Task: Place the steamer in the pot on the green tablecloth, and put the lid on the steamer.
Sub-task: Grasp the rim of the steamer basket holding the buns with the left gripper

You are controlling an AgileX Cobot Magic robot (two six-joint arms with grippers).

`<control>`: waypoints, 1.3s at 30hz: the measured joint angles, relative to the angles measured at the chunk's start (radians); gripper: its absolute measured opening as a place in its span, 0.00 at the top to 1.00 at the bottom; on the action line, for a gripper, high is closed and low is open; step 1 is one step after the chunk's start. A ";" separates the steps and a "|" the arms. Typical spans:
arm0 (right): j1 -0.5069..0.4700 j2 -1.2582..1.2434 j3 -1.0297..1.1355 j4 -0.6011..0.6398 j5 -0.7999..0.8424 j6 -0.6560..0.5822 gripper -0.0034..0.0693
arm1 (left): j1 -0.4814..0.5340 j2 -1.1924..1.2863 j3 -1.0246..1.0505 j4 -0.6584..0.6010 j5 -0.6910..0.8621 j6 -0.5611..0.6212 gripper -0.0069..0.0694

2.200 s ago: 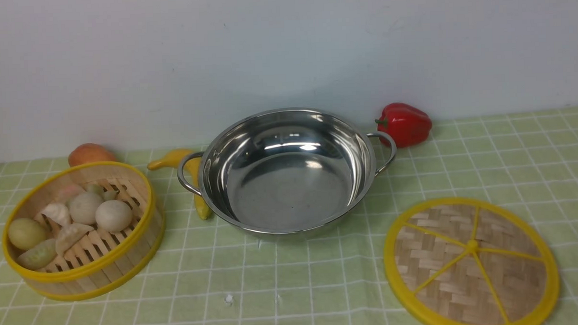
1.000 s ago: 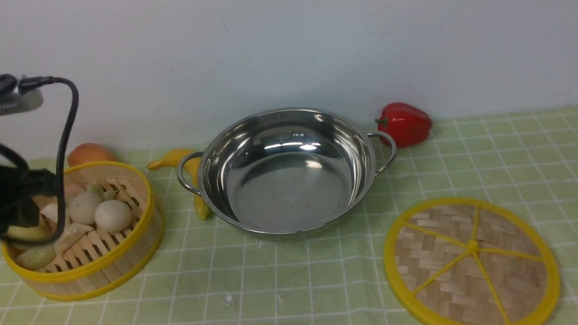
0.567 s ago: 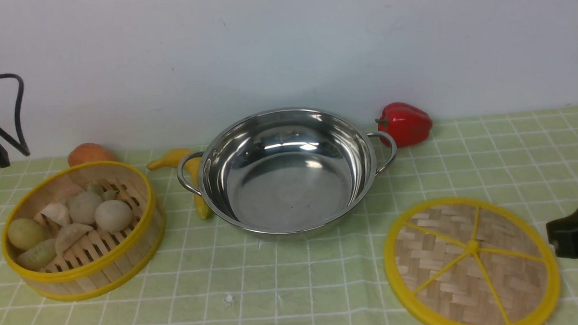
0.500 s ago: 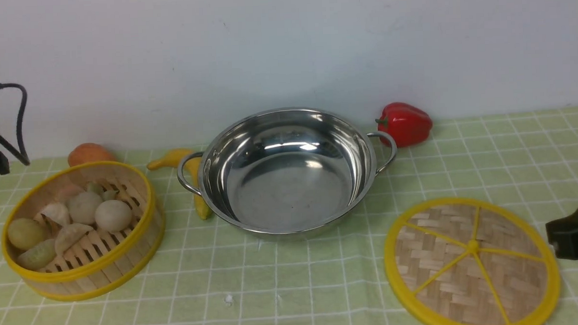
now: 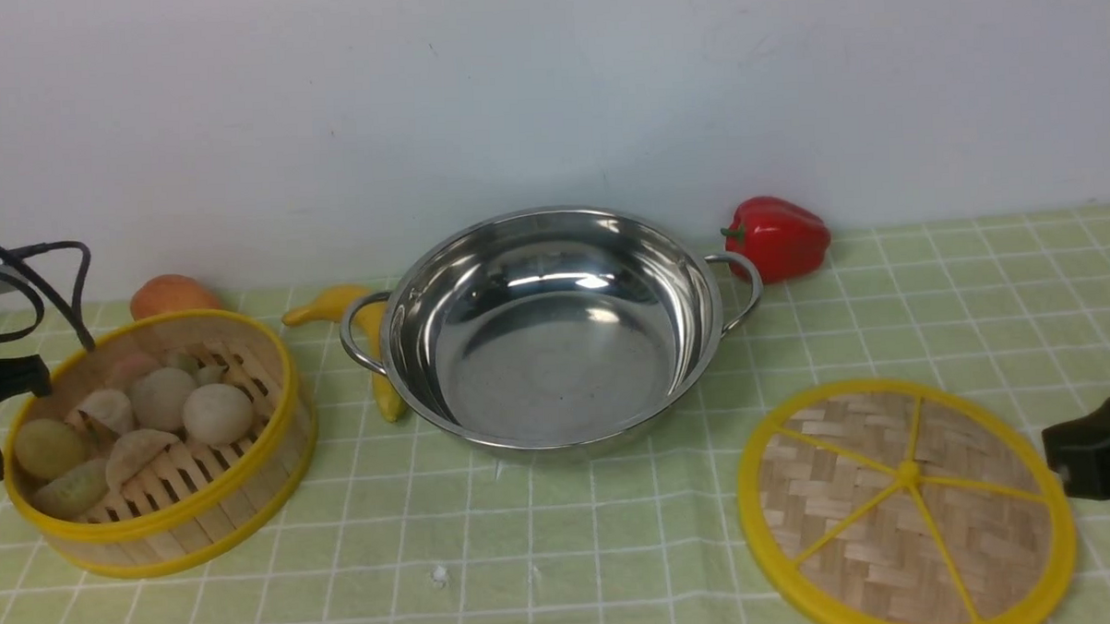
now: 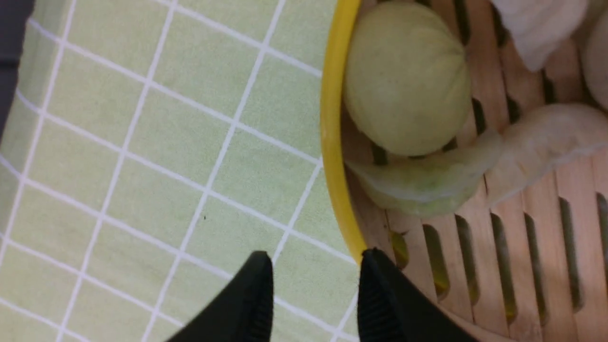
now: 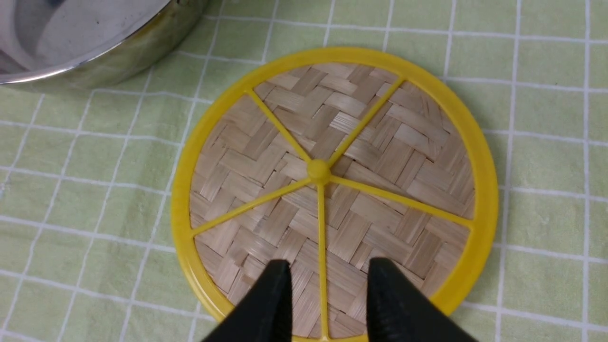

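- On the green tablecloth (image 5: 619,550), the steamer (image 5: 202,527) sits left of the pot (image 5: 557,367), which is empty.
- The lid (image 5: 857,514) lies flat on the right.
- My left fingers (image 6: 251,299) are open a little by the steamer's rim and hold nothing.
- My right fingers (image 7: 273,299) are open a little over the lid's edge and hold nothing.
- Both jobs are not done yet.

So the steamer (image 5: 193,532) sits upright on my left, full of buns (image 5: 217,413) and dumplings (image 5: 140,447), on the green tablecloth (image 5: 563,552). The shiny pot (image 5: 556,349) is dead centre, empty, near the steamer but not touching. The lid (image 5: 905,506) lies flat on my right, spokes up, apart from the pot.
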State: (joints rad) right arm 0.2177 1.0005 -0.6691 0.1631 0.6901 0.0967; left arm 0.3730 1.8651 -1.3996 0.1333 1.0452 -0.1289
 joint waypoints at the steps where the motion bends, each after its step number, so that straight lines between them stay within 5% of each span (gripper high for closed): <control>1: 0.000 0.000 0.000 0.000 0.000 -0.001 0.62 | 0.000 0.005 0.000 0.000 -0.005 -0.011 0.59; 39: 0.000 0.000 0.000 0.007 -0.011 -0.001 0.62 | 0.000 0.154 -0.003 0.014 -0.055 -0.194 0.60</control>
State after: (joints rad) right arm 0.2177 1.0005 -0.6691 0.1705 0.6792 0.0959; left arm 0.3730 2.0193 -1.4025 0.1469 0.9902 -0.3231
